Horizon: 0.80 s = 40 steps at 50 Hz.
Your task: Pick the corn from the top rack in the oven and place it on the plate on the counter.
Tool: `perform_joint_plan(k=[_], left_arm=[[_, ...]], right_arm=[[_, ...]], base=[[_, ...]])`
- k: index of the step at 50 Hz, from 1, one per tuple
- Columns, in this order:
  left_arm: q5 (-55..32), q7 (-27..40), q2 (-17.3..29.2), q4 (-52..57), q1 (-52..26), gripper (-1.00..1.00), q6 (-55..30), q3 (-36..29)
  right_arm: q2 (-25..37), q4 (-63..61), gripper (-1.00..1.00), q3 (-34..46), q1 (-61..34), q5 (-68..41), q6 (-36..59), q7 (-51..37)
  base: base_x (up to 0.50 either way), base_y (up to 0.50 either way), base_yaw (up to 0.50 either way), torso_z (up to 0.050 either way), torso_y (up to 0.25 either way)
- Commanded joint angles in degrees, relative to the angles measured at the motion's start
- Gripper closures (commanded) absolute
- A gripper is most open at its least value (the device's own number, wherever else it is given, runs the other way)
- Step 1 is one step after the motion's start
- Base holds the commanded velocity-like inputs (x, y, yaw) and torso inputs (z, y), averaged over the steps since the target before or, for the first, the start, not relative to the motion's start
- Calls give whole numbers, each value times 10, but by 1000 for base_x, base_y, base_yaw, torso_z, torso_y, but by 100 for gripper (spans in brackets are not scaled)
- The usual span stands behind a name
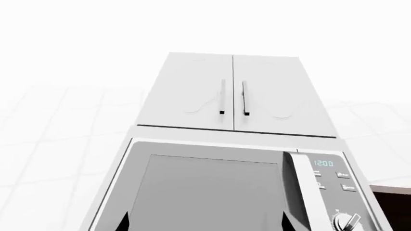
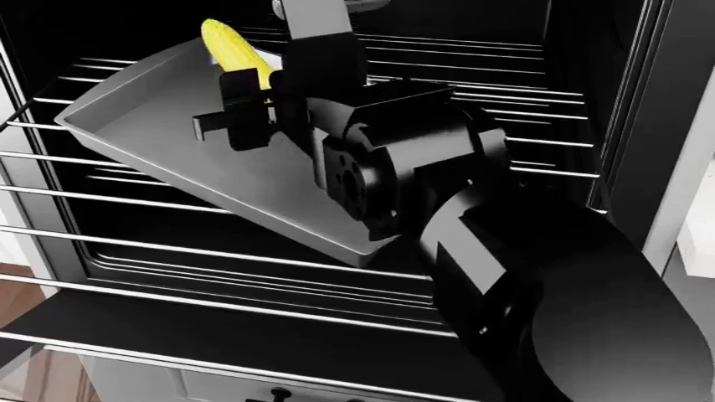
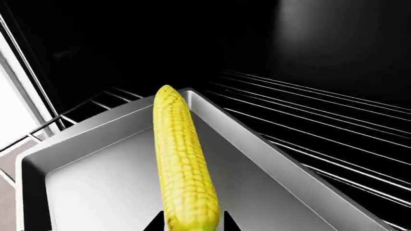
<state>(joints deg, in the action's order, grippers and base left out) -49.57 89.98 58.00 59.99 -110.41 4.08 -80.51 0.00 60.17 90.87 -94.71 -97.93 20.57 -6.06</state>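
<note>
The oven stands open, its top rack carrying a grey baking tray with the corn lying in it. The right gripper sits at the cob's near end, jaws closed on it: the grasp step. Next, lifting clear. The left gripper faces a microwave; its jaws' state I cannot tell.

— Where do we see the corn?

— It lies inside the oven, a yellow cob with bumpy kernel rows, one rounded end pointing toward the dark back wall.

— And the top rack?

— We see its thin silver wires spanning the dark interior (the plate and the counter we cannot see in any view).
</note>
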Motion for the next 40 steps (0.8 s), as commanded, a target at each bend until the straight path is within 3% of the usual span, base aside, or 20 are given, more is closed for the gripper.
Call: perform_joint_plan(k=[1, 25, 40], left_arm=[[-32, 0, -21, 0, -29, -100, -21, 13], [-68, 0, -44, 0, -54, -100, -39, 36], [-39, 0, -34, 0, -29, -100, -24, 27]], right_arm=[[0, 3, 100, 0, -21, -30, -26, 18], [0, -23, 100, 2, -54, -58, -56, 40], [0, -51, 100, 3, -48, -57, -58, 31]], base=[[0, 0, 0, 0, 0], [0, 0, 0, 0, 0], [0, 0, 0, 0, 0]])
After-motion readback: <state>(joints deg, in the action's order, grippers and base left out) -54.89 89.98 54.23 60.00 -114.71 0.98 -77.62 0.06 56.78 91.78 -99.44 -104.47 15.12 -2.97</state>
